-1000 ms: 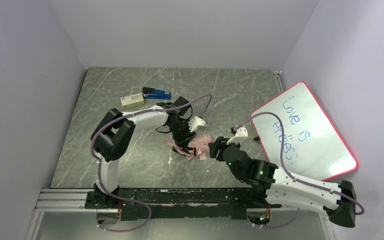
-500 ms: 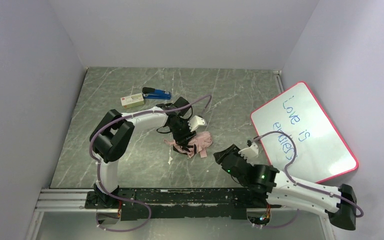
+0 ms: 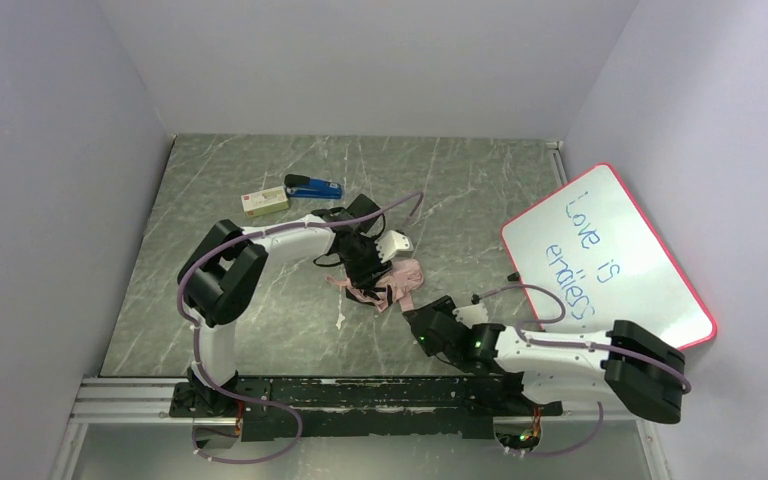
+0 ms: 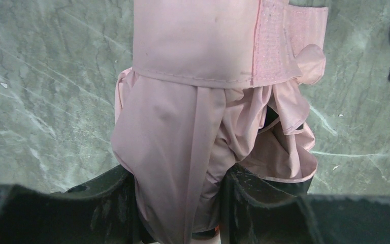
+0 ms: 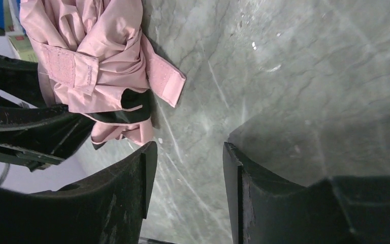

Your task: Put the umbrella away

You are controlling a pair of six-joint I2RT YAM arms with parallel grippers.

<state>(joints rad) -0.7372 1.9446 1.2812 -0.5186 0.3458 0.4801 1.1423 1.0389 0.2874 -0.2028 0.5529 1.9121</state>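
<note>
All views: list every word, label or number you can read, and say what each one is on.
"Love is": blue handwriting, upper line on the pink-framed whiteboard.
"endless": lower line on the same board; the letters are rough, so this reading is likely, not certain.
Print on the small box beside the blue stapler: too small to read.
No writing shows on the umbrella.

umbrella (image 3: 405,276): centre | stapler (image 3: 312,187), box (image 3: 264,202): behind it (leftward) | whiteboard (image 3: 650,295): right
</note>
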